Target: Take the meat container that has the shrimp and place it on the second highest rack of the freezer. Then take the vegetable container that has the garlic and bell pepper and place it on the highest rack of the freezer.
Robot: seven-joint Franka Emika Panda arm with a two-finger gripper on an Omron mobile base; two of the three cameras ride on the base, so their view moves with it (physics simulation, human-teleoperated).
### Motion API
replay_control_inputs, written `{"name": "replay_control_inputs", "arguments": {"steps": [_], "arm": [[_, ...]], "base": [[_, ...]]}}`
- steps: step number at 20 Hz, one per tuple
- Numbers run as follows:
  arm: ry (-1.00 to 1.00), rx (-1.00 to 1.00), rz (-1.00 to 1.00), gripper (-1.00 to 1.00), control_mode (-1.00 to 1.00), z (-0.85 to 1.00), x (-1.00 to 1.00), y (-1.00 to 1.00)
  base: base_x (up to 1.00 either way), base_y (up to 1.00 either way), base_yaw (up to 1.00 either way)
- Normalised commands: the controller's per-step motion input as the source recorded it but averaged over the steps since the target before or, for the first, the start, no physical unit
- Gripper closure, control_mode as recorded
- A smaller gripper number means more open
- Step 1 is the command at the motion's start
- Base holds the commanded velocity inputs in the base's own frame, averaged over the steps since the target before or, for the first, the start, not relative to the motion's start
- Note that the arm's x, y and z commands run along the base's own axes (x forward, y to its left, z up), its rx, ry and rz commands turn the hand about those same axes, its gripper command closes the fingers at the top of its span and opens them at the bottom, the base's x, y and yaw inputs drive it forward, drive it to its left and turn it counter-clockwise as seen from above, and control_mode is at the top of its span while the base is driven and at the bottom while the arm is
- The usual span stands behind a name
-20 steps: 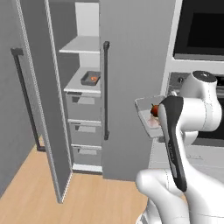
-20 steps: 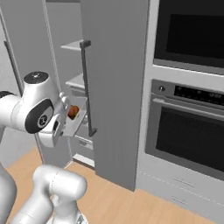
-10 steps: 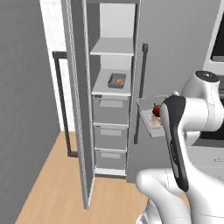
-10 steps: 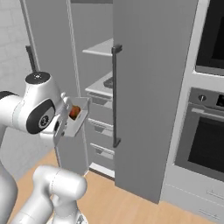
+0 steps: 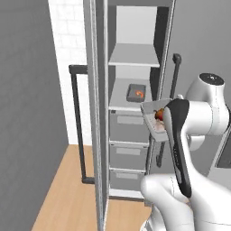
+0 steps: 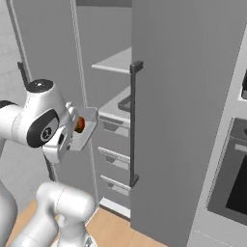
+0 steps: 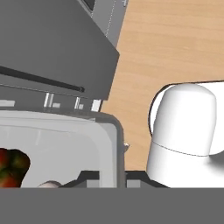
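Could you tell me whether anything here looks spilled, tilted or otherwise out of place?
Nothing stands out. The shrimp container sits flat on the lower shelf of the open freezer, and the held vegetable container still carries its bell pepper, with nothing dropped on the floor.

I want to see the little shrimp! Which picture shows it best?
The left base view: the shrimp lies in its tray on the lower freezer shelf, open to the camera. In the right base view the grey door hides the shrimp; just a tray corner peeks out. The hand view faces the floor instead.

open freezer (image 5: 135, 49), shrimp (image 5: 139, 94) tray (image 5: 136, 92) on lower shelf (image 5: 124, 100); bell pepper (image 5: 159, 114) container (image 5: 152, 118) held nearby
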Motion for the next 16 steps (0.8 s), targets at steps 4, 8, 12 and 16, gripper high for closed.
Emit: {"name": "replay_control_inputs", "arguments": {"steps": [4, 8, 12, 16], "arm": [[0.0, 0.0, 0.0, 1.0, 1.0, 0.0, 0.0, 0.0], [0.0, 0.0, 0.0, 1.0, 1.0, 0.0, 0.0, 0.0], [0.0, 0.0, 0.0, 1.0, 1.0, 0.0, 0.0, 0.0], [0.0, 0.0, 0.0, 1.0, 1.0, 0.0, 0.0, 0.0]], "base": [[0.8, -0.04, 0.0], [0.81, 0.0, 0.0], [0.74, 0.21, 0.0], [0.61, 0.53, -0.03]]}}
